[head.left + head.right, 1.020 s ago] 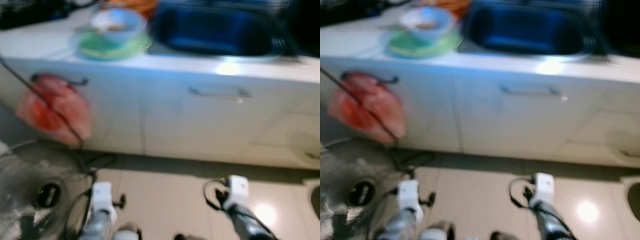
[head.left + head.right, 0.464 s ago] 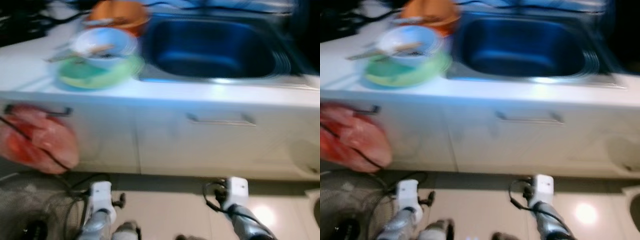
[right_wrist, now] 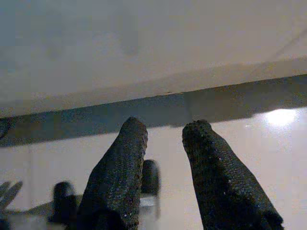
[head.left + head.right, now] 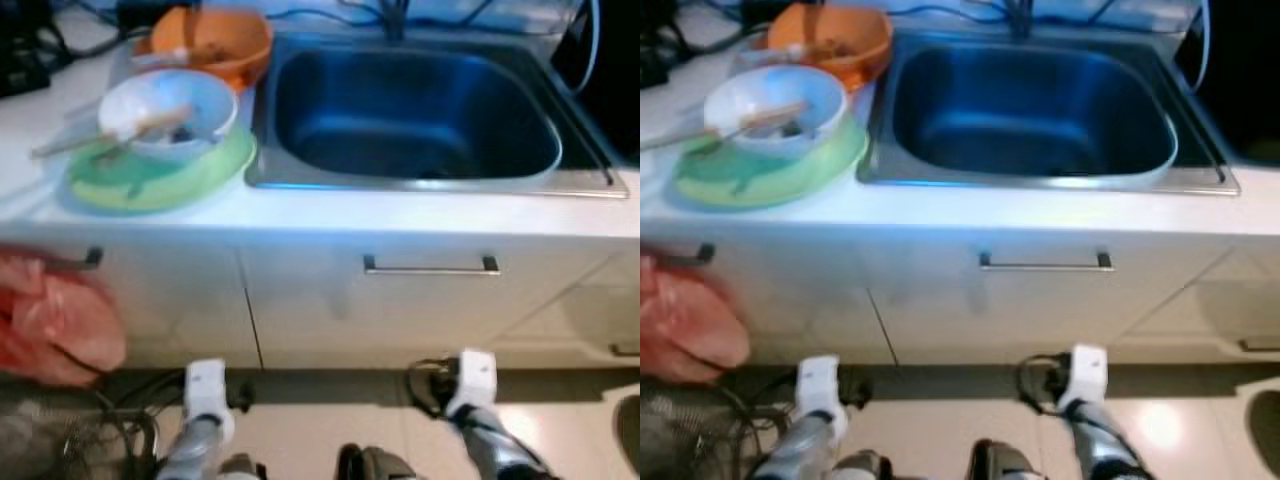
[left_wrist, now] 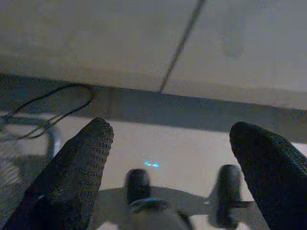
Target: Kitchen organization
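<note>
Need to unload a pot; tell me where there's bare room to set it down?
The sink basin looks bare. A narrow counter strip runs along its front edge. Left of the sink is crowded: white bowl on a green plate, orange bowl behind.

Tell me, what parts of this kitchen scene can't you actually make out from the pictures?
- Faucet: cut off by the top edge of the head views.
- Contents of the white bowl and orange bowl: too blurred to identify.
- Pink bag: cut off by the left edge; what it holds is hidden.
- Cupboard interior behind the handle: hidden by closed doors.
- Sink bottom: dark.
</note>
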Motion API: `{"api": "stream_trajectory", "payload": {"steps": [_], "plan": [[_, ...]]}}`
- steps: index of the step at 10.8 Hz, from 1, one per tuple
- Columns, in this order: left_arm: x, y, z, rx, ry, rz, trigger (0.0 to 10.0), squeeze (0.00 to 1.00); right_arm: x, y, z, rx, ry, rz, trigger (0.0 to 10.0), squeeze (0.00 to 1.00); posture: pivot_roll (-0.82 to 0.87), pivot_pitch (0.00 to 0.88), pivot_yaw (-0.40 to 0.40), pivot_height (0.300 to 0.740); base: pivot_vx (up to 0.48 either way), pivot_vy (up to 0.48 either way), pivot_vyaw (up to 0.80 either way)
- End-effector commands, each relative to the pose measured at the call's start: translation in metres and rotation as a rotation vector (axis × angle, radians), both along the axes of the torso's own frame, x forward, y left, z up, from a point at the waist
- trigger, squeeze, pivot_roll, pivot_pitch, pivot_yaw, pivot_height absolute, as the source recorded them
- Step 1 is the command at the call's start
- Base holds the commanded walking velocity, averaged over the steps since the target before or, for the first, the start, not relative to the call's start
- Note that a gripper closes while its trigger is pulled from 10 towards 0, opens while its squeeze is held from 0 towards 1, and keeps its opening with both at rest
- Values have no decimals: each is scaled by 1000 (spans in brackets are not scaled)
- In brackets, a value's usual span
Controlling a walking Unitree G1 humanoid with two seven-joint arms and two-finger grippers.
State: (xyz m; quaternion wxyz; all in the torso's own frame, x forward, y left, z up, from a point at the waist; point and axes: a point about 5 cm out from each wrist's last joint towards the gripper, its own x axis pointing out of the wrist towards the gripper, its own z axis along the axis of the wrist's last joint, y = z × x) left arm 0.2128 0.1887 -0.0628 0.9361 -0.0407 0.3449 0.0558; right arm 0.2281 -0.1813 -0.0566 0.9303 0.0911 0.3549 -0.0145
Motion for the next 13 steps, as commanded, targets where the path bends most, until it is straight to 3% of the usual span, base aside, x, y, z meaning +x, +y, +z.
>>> {"api": "stream_trajectory", "payload": {"steps": [1,3,11,13], "plan": [[-10,-2,-6,-7,43,6,10000,0,-8,-2,-5,3,35,-8,10000,0,126,165,-28,740,0,296,0],[-9,-2,-6,-5,40,7,10000,0,-8,-2,-5,3,35,-7,10000,0,129,167,-29,740,0,298,0],[-11,-1,-7,-4,41,7,10000,0,-8,-2,-5,6,33,-8,10000,0,130,169,-30,740,264,290,0],[-11,-3,-7,-1,43,-4,10000,0,-8,-2,-5,5,32,-14,10000,0,132,169,-32,740,0,0,0]]}}
